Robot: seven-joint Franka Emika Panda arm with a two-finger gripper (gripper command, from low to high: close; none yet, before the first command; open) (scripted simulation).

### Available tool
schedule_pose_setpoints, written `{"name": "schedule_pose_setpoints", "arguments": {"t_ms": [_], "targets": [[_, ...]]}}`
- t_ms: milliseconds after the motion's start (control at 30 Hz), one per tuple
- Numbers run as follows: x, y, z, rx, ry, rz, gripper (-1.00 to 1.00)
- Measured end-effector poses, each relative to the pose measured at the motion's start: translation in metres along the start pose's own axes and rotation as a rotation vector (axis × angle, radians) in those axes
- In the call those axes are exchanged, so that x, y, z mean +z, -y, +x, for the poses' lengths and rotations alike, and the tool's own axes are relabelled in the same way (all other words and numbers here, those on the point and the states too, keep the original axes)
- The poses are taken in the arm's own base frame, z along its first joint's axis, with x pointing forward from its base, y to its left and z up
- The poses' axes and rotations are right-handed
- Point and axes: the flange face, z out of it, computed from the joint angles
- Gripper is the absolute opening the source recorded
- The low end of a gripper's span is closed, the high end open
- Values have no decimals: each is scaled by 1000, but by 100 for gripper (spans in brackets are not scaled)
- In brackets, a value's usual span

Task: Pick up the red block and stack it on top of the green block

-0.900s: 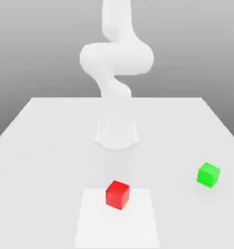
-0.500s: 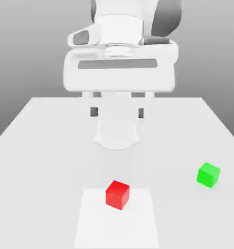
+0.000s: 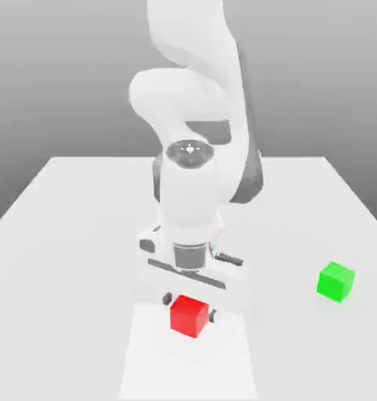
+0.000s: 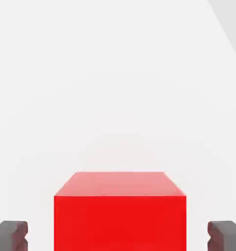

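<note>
A: Where's the red block (image 3: 190, 316)?
B: On the counter (image 3: 74, 227), 6 o'clock from the arm's base, between the end effector (image 3: 190, 308) fingers (image 4: 10, 234).
A: Pinched?
B: Fingers spread either side w/ gaps, prob. not touching. Green block (image 3: 335, 281) sits apart at 3 o'clock.

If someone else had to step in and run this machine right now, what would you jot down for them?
Gripper: open, fingers on either side of the red block with gaps, not yet gripping.
Red block: on the table, on the lighter patch.
Green block: apart, toward the exterior view's right, nothing on it.
Done: gripper lined up around the red block.
Left: close, lift, carry across, set it on the green block, release.
</note>
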Motion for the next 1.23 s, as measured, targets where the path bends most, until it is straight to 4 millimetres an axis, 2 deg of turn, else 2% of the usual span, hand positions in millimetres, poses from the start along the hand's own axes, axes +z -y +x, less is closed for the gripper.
{"name": "schedule_pose_setpoints", "arguments": {"t_ms": [167,400,533,633,733,833,867,933,1100,1133,1233], "targets": [[1,0,0,0,0,1,-100],[-55,0,-1,-2,-1,0,-100],[-72,21,-76,-137,1,3,-100],[-81,27,-141,-236,2,5,-100],[-89,20,-210,-344,3,4,-100],[-97,-3,-281,-460,2,2,-100],[-96,-9,-296,-484,0,2,-100],[-86,-12,-307,-502,-3,3,-100],[-45,-14,-310,-506,-3,3,-100],[-38,-15,-310,-508,-1,2,100],[-38,-15,-310,-508,-1,2,100]]}}
